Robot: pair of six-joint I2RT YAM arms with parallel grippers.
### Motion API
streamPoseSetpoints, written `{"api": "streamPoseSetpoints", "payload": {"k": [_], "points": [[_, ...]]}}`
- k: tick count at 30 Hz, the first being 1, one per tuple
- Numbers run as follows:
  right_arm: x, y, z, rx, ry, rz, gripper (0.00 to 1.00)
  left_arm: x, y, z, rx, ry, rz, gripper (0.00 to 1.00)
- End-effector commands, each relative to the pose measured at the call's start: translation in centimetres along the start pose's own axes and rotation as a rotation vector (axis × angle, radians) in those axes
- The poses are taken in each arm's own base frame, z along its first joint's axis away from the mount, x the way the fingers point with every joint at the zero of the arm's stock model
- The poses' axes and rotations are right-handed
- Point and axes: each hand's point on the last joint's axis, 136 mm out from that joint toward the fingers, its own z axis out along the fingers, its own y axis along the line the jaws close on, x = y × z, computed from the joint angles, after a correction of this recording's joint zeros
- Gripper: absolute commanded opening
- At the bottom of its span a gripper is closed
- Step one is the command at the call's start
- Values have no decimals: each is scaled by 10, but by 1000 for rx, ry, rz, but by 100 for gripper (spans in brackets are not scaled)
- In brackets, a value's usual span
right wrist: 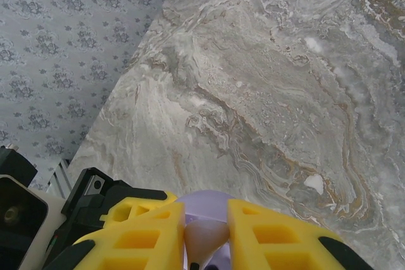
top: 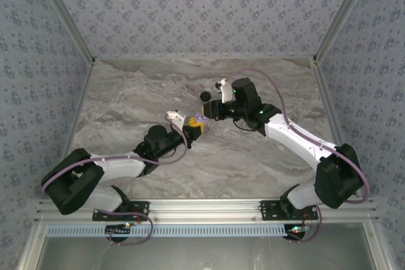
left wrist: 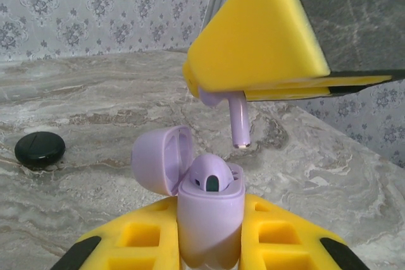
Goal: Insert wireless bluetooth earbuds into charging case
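I have both arms reaching in, meeting mid-table. My left gripper (top: 192,129) is clamped on the lavender charging case (left wrist: 212,219), which stands upright with its lid (left wrist: 161,156) swung open toward 9 o'clock and one earbud (left wrist: 210,172) seated inside. My right gripper (right wrist: 205,235) pinches the second earbud (left wrist: 239,121) just above the case toward 1 o'clock, not touching it, long axis vertical, stem tip down. A black puck (left wrist: 39,148) lies on the table (left wrist: 95,99) just beyond the case.
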Motion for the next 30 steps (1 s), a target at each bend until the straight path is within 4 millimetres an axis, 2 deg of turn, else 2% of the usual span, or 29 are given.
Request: {"api": "streamPoseSetpoints", "payload": {"k": [1, 30], "points": [[-14, 10, -4, -11, -50, -4, 24, -28, -10, 5, 24, -88, -5, 11], [-7, 3, 1, 11, -38, 7, 24, -38, -13, 5, 23, -115, -24, 11]]}}
